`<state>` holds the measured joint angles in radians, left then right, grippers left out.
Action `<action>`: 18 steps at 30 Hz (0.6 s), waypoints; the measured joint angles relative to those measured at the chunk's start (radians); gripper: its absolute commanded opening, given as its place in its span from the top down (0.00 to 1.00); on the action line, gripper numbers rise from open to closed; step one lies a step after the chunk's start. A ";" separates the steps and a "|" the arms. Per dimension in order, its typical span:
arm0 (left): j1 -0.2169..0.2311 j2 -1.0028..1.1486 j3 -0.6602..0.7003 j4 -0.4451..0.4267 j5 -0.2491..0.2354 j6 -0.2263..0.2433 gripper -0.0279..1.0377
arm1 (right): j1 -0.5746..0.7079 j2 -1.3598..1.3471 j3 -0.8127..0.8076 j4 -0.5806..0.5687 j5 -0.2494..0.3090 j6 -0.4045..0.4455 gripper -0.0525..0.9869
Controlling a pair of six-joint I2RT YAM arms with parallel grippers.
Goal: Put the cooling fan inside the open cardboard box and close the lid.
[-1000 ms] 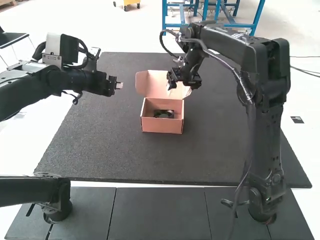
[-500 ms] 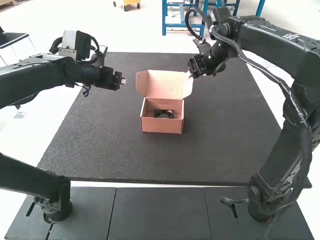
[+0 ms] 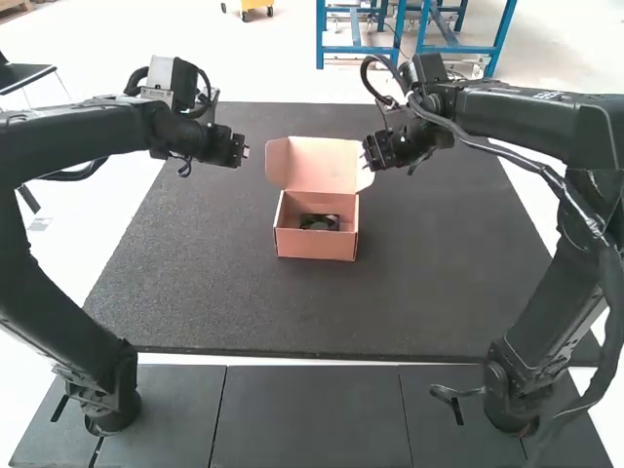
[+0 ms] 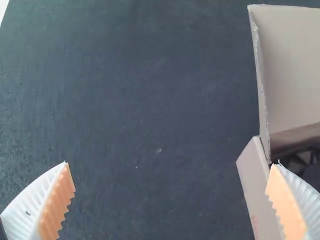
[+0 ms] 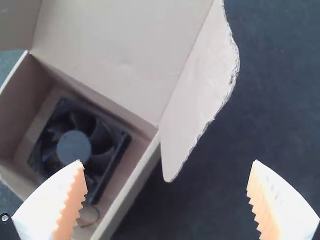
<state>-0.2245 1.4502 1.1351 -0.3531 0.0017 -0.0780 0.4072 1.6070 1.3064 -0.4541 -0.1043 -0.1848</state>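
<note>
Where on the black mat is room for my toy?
The mat is bare in front of the cardboard box and out to both side edges. It is crowded around the raised lid, flanked by the left gripper and right gripper.

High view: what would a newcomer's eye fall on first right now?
First comes the open cardboard box at the middle of the black mat, with its lid upright and the cooling fan lying flat inside. Next come the two arms flanking that lid. The left pincer is at the lid's left edge and the right pincer at its right flap, both open and holding nothing.
</note>
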 measured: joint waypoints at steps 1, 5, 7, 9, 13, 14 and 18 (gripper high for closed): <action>0.000 0.014 0.001 0.003 -0.004 -0.003 0.13 | 0.000 0.000 0.000 0.002 -0.004 0.003 0.26; 0.000 0.072 0.000 0.017 -0.012 -0.016 0.13 | 0.000 0.001 0.000 0.005 -0.016 0.016 0.27; 0.000 0.097 0.001 0.029 -0.014 -0.022 0.13 | 0.000 0.002 0.001 0.006 -0.019 0.020 0.27; 0.000 0.119 0.000 0.048 -0.014 -0.028 0.13 | 0.000 0.005 0.002 0.007 -0.021 0.024 0.27; 0.000 0.150 0.000 0.077 -0.017 -0.035 0.13 | 0.000 0.027 0.017 0.005 -0.024 0.032 0.27; 0.000 0.156 0.000 0.082 -0.017 -0.036 0.13 | 0.000 0.032 0.020 0.005 -0.026 0.033 0.27; 0.000 0.177 0.000 0.103 -0.017 -0.039 0.13 | 0.000 0.048 0.025 0.004 -0.027 0.043 0.27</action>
<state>-0.2245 1.6276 1.1355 -0.2501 -0.0154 -0.1173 0.4072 1.6554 1.3312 -0.4503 -0.1314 -0.1417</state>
